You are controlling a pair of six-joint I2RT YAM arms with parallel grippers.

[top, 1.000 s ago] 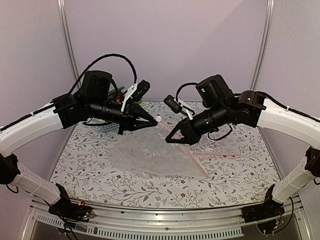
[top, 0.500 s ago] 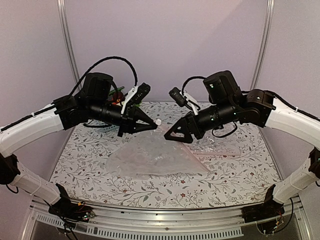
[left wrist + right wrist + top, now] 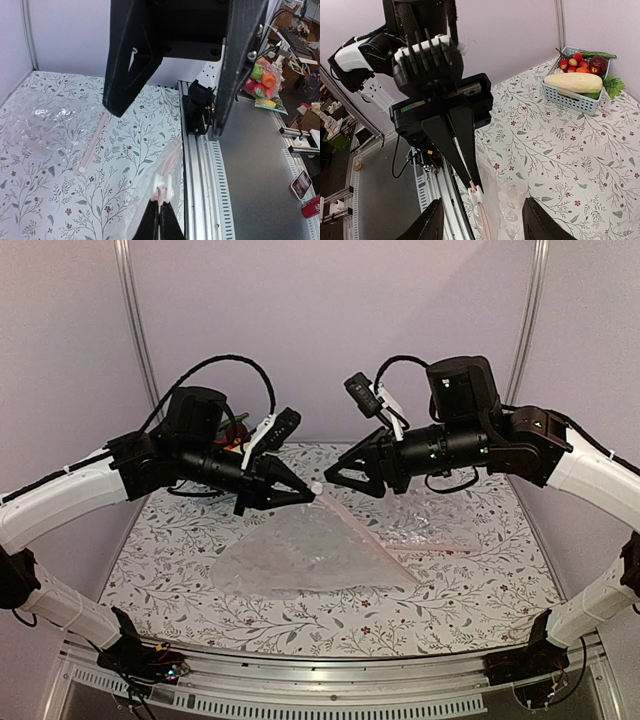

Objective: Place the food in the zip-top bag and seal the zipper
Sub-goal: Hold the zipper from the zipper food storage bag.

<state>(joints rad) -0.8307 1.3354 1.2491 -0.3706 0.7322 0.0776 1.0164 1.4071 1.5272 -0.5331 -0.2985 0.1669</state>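
The zip-top bag (image 3: pixel 310 555) lies crinkled on the table, one corner lifted. My left gripper (image 3: pixel 306 497) is shut on the zipper (image 3: pixel 170 160) at that corner, right behind its white slider (image 3: pixel 164 181); the right wrist view shows the same grip (image 3: pixel 476 186). My right gripper (image 3: pixel 340 473) hovers open just right of the corner, holding nothing, its fingers (image 3: pixel 432 222) spread either side of the bag (image 3: pixel 507 210). The food sits in a blue basket (image 3: pixel 570 99) at the back: a cream-white vegetable (image 3: pixel 572 82), an orange piece (image 3: pixel 582 70) and a maroon piece (image 3: pixel 598 64).
A second clear bag (image 3: pixel 430 535) with a pink strip (image 3: pixel 92 145) lies to the right of the held one. Small red fruits (image 3: pixel 572 62) and a green cucumber (image 3: pixel 597 54) share the basket. The aluminium table rail (image 3: pixel 200 165) runs along the near edge.
My right gripper has opened, let go of the bag and risen up. The left gripper keeps its hold on the lifted corner.
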